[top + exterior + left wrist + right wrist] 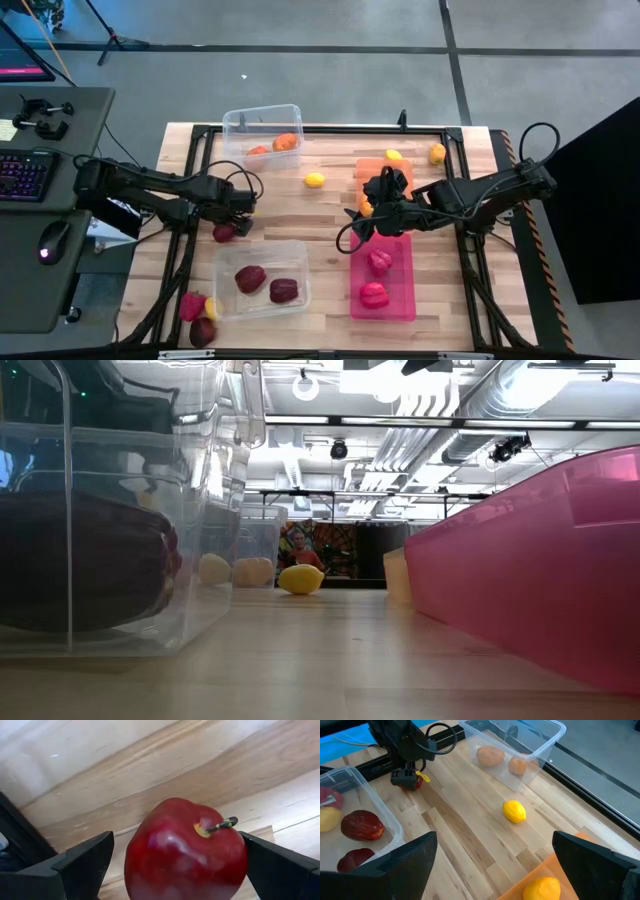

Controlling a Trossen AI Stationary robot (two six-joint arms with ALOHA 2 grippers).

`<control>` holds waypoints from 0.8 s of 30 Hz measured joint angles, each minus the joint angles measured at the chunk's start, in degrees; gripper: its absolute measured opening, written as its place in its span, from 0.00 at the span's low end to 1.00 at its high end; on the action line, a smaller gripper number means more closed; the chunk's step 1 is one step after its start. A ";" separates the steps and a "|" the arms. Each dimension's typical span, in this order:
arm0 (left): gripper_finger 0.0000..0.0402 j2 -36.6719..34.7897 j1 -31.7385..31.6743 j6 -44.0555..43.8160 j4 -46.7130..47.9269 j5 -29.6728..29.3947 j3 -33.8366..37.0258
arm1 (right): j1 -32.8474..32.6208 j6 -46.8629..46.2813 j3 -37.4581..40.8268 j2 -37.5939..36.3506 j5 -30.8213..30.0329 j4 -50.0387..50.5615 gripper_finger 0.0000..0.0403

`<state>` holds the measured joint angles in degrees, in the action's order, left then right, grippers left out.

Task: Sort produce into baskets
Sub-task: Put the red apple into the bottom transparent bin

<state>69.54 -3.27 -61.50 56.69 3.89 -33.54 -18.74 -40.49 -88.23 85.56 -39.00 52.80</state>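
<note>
A dark red apple with a short stem rests on the wooden table, left of centre. My left gripper points down over it, open, one finger on each side. A gap shows at one finger; whether the other touches the apple, I cannot tell. My right gripper hangs open and empty above the near end of the orange basket. Maroon pieces lie in the near clear basket. Orange pieces lie in the far clear basket.
A lemon lies loose mid-table. Two yellow-orange pieces sit by the far right corner. A pink-red piece and a maroon piece lie at the near left corner. Two pink-red pieces are in the pink basket.
</note>
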 joint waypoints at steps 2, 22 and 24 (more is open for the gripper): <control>0.99 0.00 0.00 -0.37 0.00 0.04 0.00 | 0.00 0.00 0.00 0.00 0.00 0.00 0.96; 0.69 -0.46 -0.14 3.55 3.56 -3.34 -1.81 | 0.00 0.00 0.00 0.00 0.08 0.11 0.96; 0.69 -1.15 -0.41 4.54 6.86 -6.31 -5.67 | 0.00 0.00 0.00 0.00 0.08 0.11 0.96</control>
<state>68.38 -3.68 -56.95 63.55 -2.43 -39.21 -18.74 -40.49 -88.23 85.56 -38.93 52.90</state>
